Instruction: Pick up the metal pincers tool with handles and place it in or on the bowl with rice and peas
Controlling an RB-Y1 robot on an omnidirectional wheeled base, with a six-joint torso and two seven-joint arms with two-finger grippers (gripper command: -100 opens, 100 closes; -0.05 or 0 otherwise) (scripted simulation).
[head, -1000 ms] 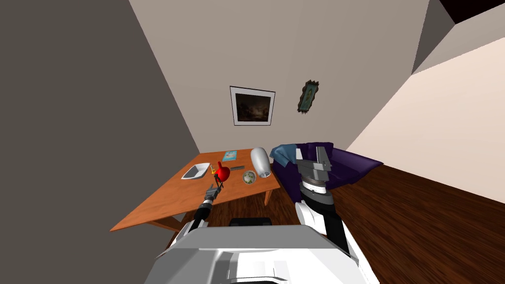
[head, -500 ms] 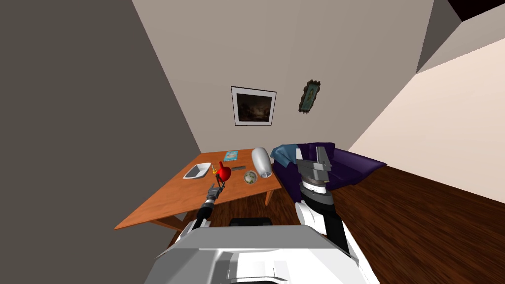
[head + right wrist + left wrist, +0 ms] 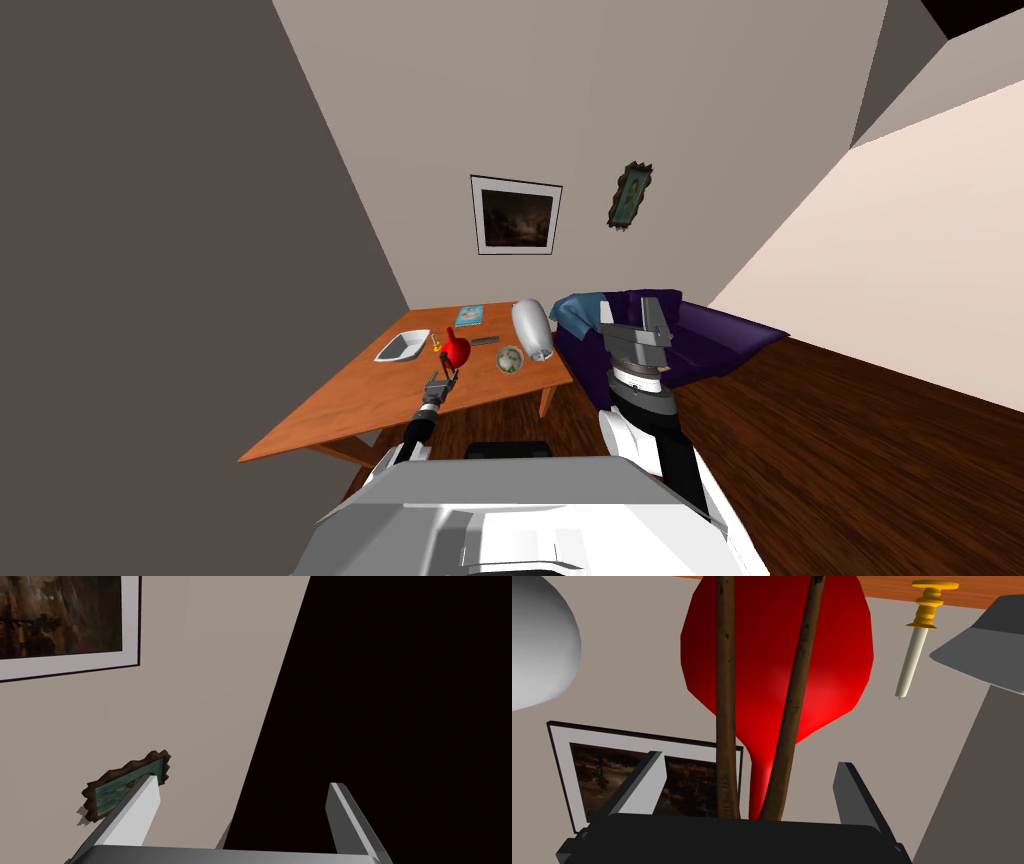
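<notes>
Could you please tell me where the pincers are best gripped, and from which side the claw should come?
Probably by the two brown handles of the pincers, squeezed together where they run nearest each other. Come in along their length, from the side away from the red vase: the open fingers of the left claw stand either side of both.

Wooden table (image 3: 340, 405) bears white tray (image 3: 402, 346), book (image 3: 468, 316), vase (image 3: 532, 328).
</notes>
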